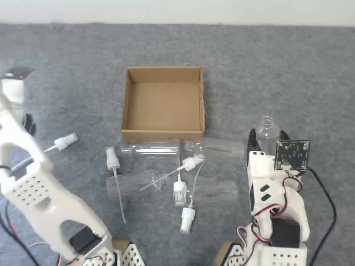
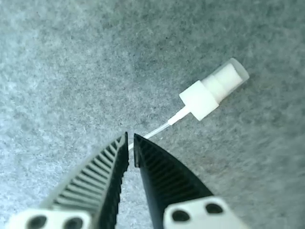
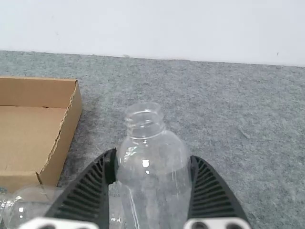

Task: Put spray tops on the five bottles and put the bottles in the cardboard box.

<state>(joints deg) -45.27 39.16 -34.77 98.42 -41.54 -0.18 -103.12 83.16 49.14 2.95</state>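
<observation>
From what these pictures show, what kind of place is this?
Probably an indoor robot practice bench: grey cloth covers the surface up to a plain white wall, and a cardboard box, clear bottles and spray tops are laid out for the job.

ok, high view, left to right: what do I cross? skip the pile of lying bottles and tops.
Loose white spray top with a thin tube → open brown cardboard box → upright clear plastic bottle, uncapped, held between the right fingers.
</observation>
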